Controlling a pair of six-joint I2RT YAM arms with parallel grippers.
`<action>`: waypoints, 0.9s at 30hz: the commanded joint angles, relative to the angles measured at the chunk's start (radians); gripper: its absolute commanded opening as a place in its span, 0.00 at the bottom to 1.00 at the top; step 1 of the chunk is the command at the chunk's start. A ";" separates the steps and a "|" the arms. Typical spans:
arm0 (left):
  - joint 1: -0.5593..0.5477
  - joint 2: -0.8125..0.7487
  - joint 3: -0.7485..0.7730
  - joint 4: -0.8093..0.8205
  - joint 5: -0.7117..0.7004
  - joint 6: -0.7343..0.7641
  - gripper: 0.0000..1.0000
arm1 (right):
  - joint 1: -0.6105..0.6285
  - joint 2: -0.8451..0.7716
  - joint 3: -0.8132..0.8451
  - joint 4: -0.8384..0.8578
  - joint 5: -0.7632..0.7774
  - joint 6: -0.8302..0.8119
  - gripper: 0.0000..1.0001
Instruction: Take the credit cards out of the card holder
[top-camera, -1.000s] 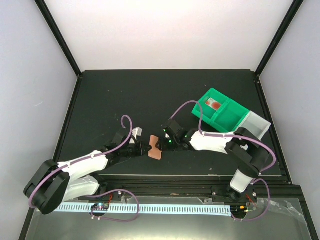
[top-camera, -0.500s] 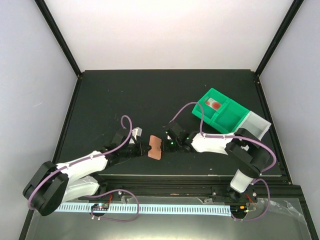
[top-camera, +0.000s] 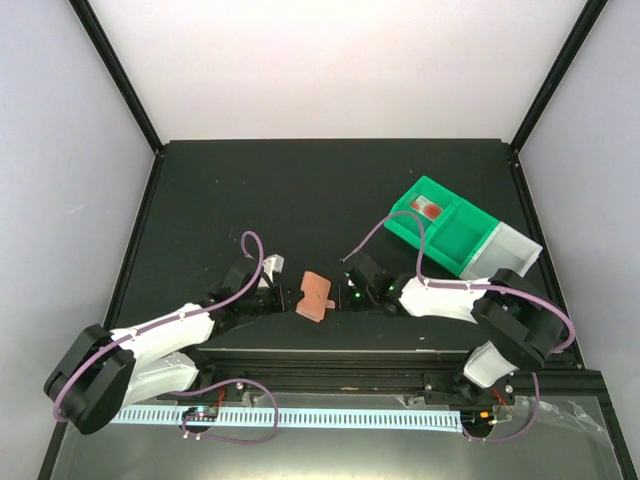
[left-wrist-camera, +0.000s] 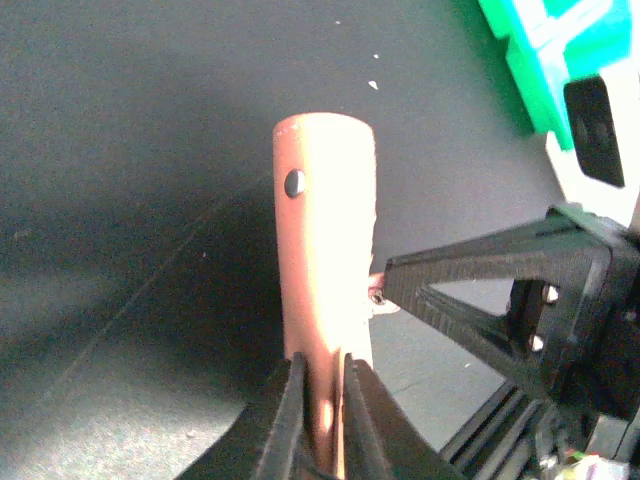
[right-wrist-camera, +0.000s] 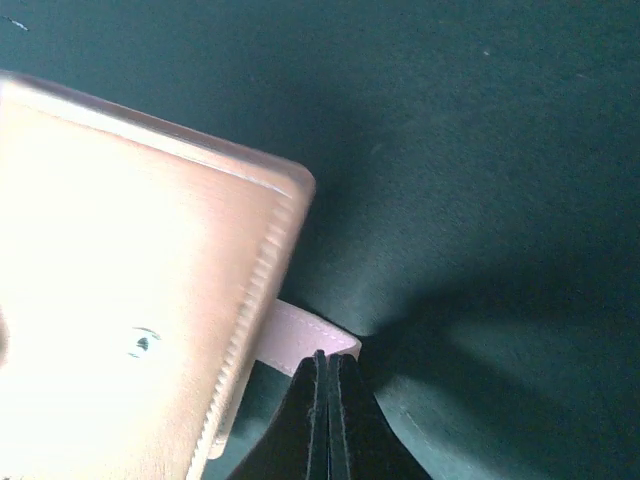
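The salmon-pink card holder is held on edge between my two grippers, just above the black table near its front. My left gripper is shut on the holder's near edge, one finger on each side. My right gripper is shut on the small pink snap tab sticking out of the holder's side. The right gripper's finger shows in the left wrist view, touching the tab. The holder is closed. No credit cards are in view.
A green plastic compartment bin with a red item inside stands at the right, with a clear-white section at its near end. It shows at the top right of the left wrist view. The table's front rail lies close below the grippers.
My right gripper has moved right and toward the front edge, pulling on the tab. The card holder has shifted slightly right and turned a little. The left arm has barely moved.
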 joint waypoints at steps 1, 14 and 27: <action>-0.005 0.007 0.003 0.057 -0.004 -0.017 0.21 | -0.003 -0.036 -0.035 0.024 0.022 -0.003 0.01; -0.006 -0.068 0.042 -0.096 -0.037 0.075 0.65 | -0.003 -0.185 -0.113 0.152 -0.058 0.013 0.01; -0.002 -0.152 0.092 -0.252 -0.063 0.135 0.73 | -0.003 -0.199 -0.050 0.261 -0.170 0.038 0.01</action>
